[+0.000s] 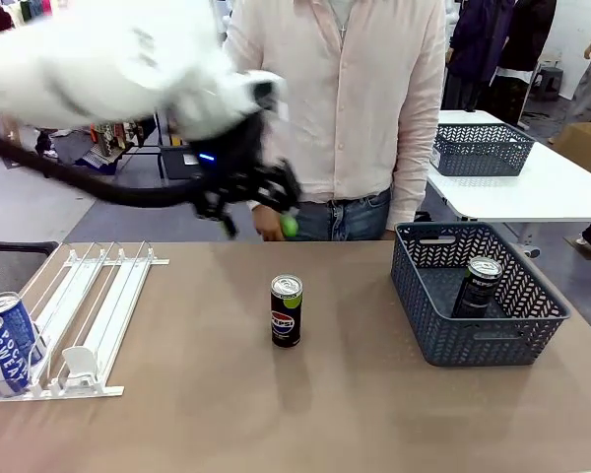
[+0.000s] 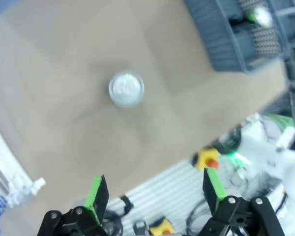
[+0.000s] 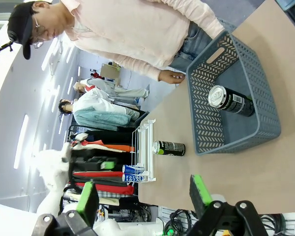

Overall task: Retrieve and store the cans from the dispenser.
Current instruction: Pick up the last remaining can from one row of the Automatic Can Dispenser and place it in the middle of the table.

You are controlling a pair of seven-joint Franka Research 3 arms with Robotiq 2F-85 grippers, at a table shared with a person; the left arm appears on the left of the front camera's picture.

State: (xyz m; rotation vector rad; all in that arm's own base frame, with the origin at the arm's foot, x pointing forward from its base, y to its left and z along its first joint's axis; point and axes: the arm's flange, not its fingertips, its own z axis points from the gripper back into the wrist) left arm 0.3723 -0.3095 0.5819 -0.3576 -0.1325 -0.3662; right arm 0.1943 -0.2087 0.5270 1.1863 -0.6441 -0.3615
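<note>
A slim black drink can [image 1: 287, 311], aluminium with a green band under its silver top, stands upright near the middle of the brown desk [image 1: 227, 414], well apart from everything else. To its left lies the flat white plastic dispenser [image 1: 98, 305] with thin clear divider rails. Two blue cans [image 1: 10, 330] with white lettering sit at its near end. To the right, a dark blue-grey lattice plastic basket [image 1: 492, 340] holds a second black can [image 1: 481, 284], upright. A person in a pale pink shirt [image 1: 355, 99] stands across the desk.

The left end effector [image 2: 155, 189] hangs high above the desk. Its wrist camera looks almost straight down on the standing can's silver lid. Its green-padded fingers are spread wide with nothing between them. The right end effector [image 3: 143, 196] is likewise released and empty, away from the cans.

The standing can is probably fairly light, with thin walls that would dent under a hard squeeze. Its smooth painted side looks slippery, and its tall, narrow shape would tip at a sideways nudge. The best hold seems to be across the round body near mid-height, pads on opposite sides, with gentle pressure.
</note>
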